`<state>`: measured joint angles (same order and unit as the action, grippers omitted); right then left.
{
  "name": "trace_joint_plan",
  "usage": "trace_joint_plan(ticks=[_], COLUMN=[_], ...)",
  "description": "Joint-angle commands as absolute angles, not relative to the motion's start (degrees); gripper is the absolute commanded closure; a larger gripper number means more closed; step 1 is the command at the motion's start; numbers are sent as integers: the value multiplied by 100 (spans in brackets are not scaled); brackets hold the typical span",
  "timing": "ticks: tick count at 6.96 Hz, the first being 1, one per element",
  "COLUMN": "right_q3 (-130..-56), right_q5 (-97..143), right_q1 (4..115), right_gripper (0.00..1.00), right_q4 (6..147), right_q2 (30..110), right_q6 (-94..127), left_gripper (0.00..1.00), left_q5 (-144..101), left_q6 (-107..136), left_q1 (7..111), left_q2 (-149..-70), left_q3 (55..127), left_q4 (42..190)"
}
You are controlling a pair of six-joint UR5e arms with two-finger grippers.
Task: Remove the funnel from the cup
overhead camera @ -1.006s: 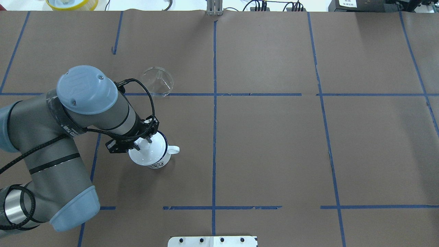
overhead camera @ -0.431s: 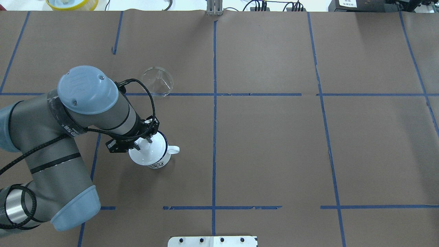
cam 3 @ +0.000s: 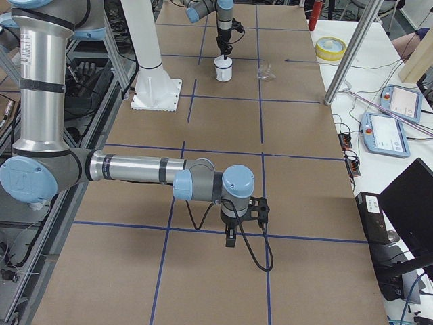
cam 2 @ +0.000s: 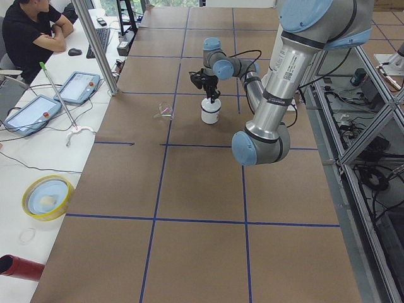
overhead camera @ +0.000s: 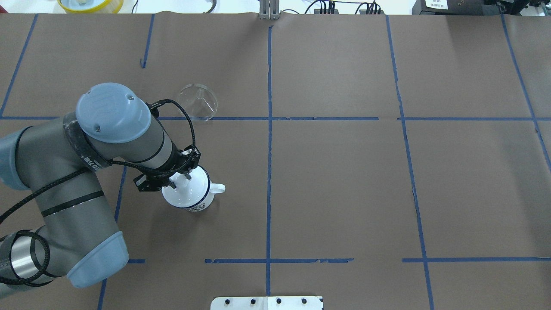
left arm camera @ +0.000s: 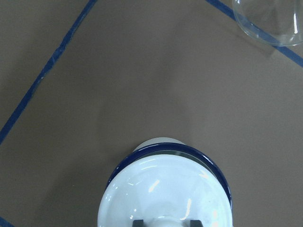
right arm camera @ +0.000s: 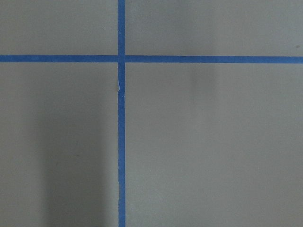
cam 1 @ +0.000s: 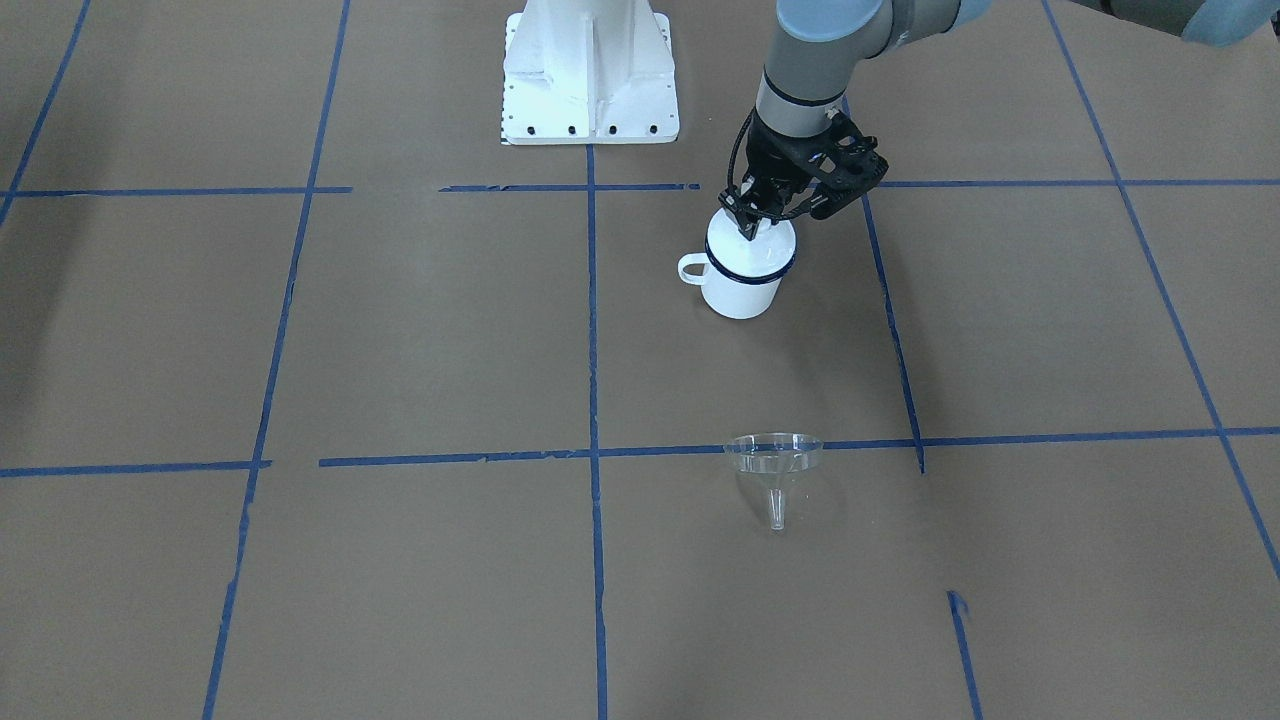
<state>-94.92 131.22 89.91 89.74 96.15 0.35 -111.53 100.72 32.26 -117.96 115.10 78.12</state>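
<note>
Okay, I'm looking at the funnel [overhead camera: 197,102]: it's out of the cup [cam 1: 741,292] and lying on its side on the brown bench [overhead camera: 344,193], right by a blue tape line [overhead camera: 301,118]. It's well apart from the cup, on the side away from the robot, with its spout pointing away from the base. The cup stands upright, handle out to the side, with a white domed lid [left arm camera: 165,189] sitting on its blue rim. My left gripper [overhead camera: 181,181] is down on top of that lid, fingers [left arm camera: 138,222] set narrow on either side of the knob. I can't tell from the wrist view whether they actually pinch it. The right gripper [cam 3: 230,240] hangs low over bare bench far from all this, and it's open.
</note>
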Motion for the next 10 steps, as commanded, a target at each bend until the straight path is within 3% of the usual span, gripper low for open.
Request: trace_joint_plan(ticks=[1,2,3,4,5,8,10], right_q3=[-9492,-9492,-9492,-9483,-9492,-9492,-9483], right_q5=[13122,13122,13122,13122,13122,13122,13122], right_q1=[8991,8991,8991,8991,8991,8991,8991], right_gripper=[0,0,0,0,0,0,0], right_q4=[8974,8974,8974,8974,8974,8974,8974], right_q2=[9615,9615,9615,9615,9615,9615,9615], right_q6=[35,35,35,35,35,35,35], left_gripper=[100,100,63,16,0,0,0], left_q5=[-11153,-11145,-11136,-11118,-11109,-11127,-11754], left_q6=[10072,10072,10072,10064,10063,9322,7331], left_q1=[3217,3225,3226,3217,3217,3417,4704], left_q2=[-11821,-11821,-11821,-11821,-11821,-11760,-11367], left_q3=[11487,11487,11487,11487,11496,11627,11786], left_q4=[7813,7813,7813,7813,7813,7761,7778])
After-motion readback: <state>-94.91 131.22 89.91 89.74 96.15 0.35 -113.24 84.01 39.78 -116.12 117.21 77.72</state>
